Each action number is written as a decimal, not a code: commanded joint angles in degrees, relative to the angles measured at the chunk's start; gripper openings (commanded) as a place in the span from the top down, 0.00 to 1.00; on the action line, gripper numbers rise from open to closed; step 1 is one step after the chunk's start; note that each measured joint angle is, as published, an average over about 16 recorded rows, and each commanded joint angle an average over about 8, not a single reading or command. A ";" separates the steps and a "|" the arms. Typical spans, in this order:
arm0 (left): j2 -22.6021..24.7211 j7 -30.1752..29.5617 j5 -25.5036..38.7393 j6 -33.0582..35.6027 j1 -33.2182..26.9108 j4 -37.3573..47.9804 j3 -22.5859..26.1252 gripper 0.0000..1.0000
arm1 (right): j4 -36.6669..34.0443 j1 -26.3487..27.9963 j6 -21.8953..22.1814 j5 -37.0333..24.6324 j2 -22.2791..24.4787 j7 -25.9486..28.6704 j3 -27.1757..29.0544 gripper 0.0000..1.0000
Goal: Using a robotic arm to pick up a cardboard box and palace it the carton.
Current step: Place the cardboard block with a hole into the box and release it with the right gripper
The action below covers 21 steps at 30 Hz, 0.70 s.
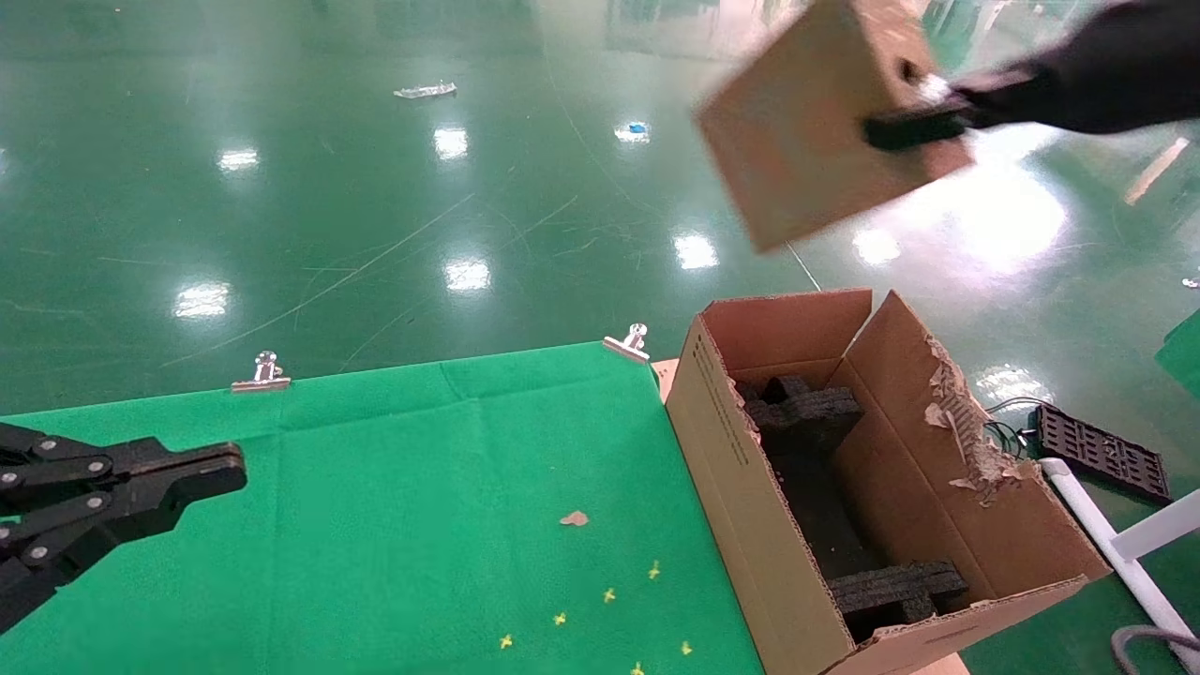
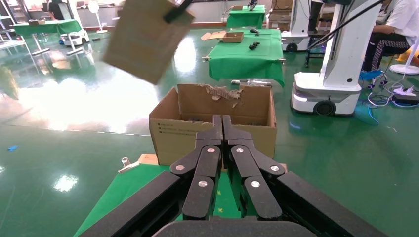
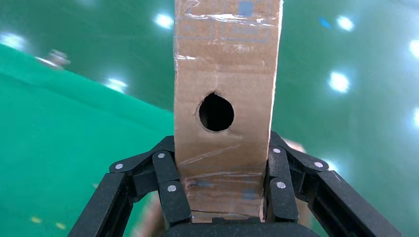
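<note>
Right hand point(image 3: 217, 197): clamped on the cardboard box point(image 1: 816, 122) across its narrow taped edge.
Box: in the air, tilted, above the carton's point(image 1: 750, 487) far end.
Done: pickup and lift.
Left: lowering between the foam blocks point(image 1: 811, 412), letting go.
Left hand point(image 2: 222, 126): fingers together, idle over the worktop point(image 1: 422, 487).

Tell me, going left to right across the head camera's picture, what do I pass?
Left gripper over the green cloth → first metal clip → second metal clip → open carton → black grid panel on the floor.
</note>
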 commanded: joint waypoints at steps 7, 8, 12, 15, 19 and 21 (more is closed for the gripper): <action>-0.01 0.01 -0.01 -0.01 0.00 0.00 0.02 0.24 | -6.77 0.19 -4.62 -6.12 2.76 2.36 -3.10 1.00; -0.01 0.01 -0.01 -0.01 -0.01 0.00 0.02 0.12 | -7.61 -0.43 -5.07 -6.27 2.78 2.77 -3.55 1.00; -0.01 0.02 -0.02 -0.01 -0.01 0.00 0.03 0.00 | -11.39 -3.77 -6.08 -6.40 1.92 4.01 -5.38 1.00; -0.02 0.02 -0.03 -0.02 -0.01 0.00 0.04 0.00 | -14.61 -6.52 -5.93 -6.42 0.52 4.52 -6.59 1.00; -0.02 0.02 -0.03 -0.02 -0.01 0.00 0.05 0.00 | -18.72 -9.58 -5.14 -6.87 -1.64 4.79 -7.84 1.00; -0.02 0.03 -0.04 -0.02 -0.01 0.00 0.05 0.00 | -20.57 -10.92 -4.88 -6.85 -2.66 4.78 -8.27 1.00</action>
